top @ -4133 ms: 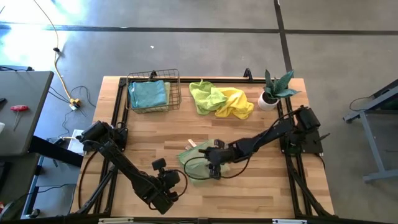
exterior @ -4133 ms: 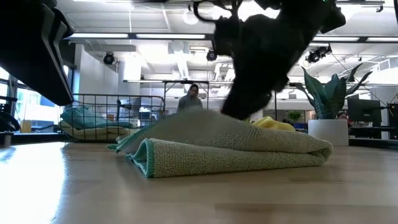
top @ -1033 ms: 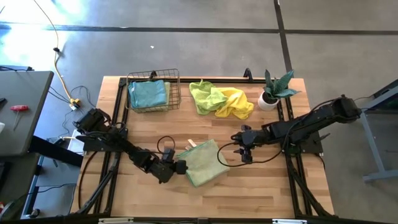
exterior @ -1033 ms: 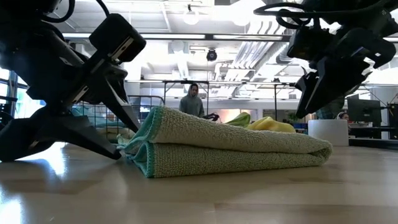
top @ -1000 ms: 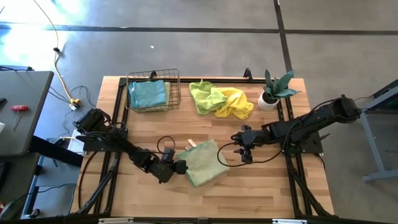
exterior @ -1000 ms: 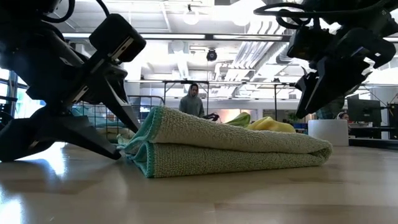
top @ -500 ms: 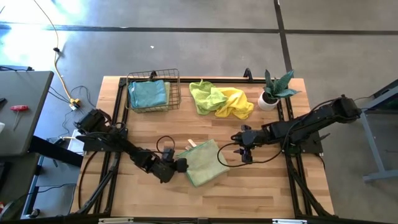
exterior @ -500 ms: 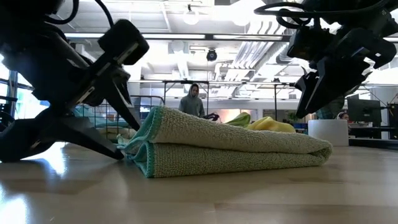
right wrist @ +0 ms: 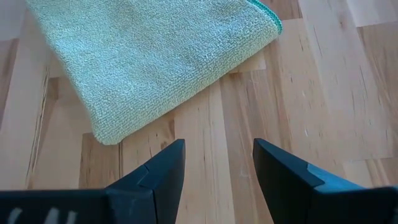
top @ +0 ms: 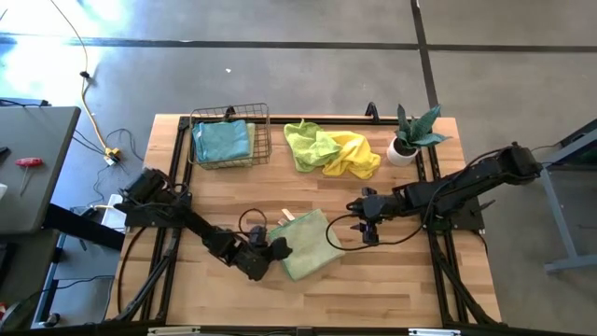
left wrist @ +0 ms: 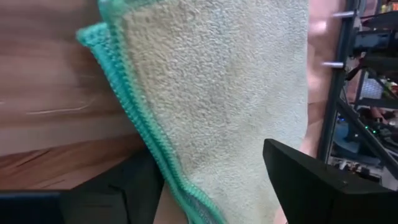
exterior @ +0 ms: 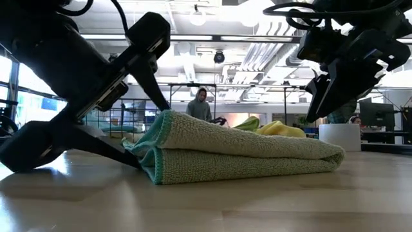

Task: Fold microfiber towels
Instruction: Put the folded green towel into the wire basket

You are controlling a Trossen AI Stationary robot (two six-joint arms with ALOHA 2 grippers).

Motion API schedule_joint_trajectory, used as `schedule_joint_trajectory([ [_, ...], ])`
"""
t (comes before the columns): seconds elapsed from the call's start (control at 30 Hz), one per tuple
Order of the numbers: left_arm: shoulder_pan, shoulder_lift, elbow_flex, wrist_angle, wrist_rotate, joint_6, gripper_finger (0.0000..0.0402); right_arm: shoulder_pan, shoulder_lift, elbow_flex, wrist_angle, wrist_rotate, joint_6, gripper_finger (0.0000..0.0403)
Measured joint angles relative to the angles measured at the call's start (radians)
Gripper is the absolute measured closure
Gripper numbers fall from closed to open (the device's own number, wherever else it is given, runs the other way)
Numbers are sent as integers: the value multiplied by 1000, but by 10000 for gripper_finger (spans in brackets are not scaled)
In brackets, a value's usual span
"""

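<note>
A pale sage green towel [top: 308, 245] lies folded on the table near its front middle, resting flat with its teal-hemmed edge [exterior: 153, 161] toward the left. My left gripper [top: 277, 250] is open at that edge: one finger [exterior: 96, 145] lies low along the table, the other [exterior: 151, 84] slants above the fold. My right gripper [top: 366, 229] hangs open above bare wood just right of the towel, touching nothing. A lime green towel [top: 308, 145] and a yellow towel [top: 356, 156] lie crumpled at the far side. My left gripper comes level and slanting down from the table's left, and the towel's hemmed edge [left wrist: 155, 155] lies between its two open fingers. The low finger [left wrist: 118, 190] sits right beside the hem. I cannot tell whether either finger touches the cloth.
A wire basket [top: 230, 114] at the far left holds a folded light blue towel [top: 224, 142]. A small potted plant [top: 406, 140] stands at the far right. Bare wood [top: 392, 280] stretches along the front right of the table.
My left gripper has moved toward the table's right edge, up to the sage towel's hemmed edge, and has rolled about its own axis. Its fingers stand wider apart than before. The towel has stayed where it was, and my right gripper has moved toward the table's right edge.
</note>
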Motion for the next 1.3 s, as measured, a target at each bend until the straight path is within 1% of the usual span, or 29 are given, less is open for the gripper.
schedule_joint_trajectory([
  [0.1,20,19,10,2,-13,37,149,0,0,0,0,0,0,221],
  [0.37,54,45,46,-14,-28,87,182,0,0,0,0,0,0,221],
  [0.5,73,52,56,-13,-70,72,187,0,0,0,0,0,0,221],
  [0.67,94,52,55,-12,-59,74,196,0,0,0,0,0,0,221],
  [0.73,94,52,55,-12,-48,81,211,0,0,0,0,0,0,221],
  [0.8,94,52,55,-8,-32,101,237,0,0,0,0,0,0,221],
  [0.9,94,52,55,-1,-13,134,292,0,0,0,0,0,0,221],
  [1.03,94,52,55,15,2,197,375,0,0,0,0,0,0,221],
  [1.07,94,52,55,17,2,211,387,0,0,0,0,0,0,221],
  [1.1,94,52,55,17,3,223,392,0,0,0,0,0,0,221],
  [1.17,95,44,54,21,11,257,387,0,0,0,0,0,0,221],
  [1.23,95,37,51,39,18,314,386,0,0,0,0,0,0,221],
  [1.3,96,18,47,53,11,389,393,0,0,0,0,0,0,221],
])
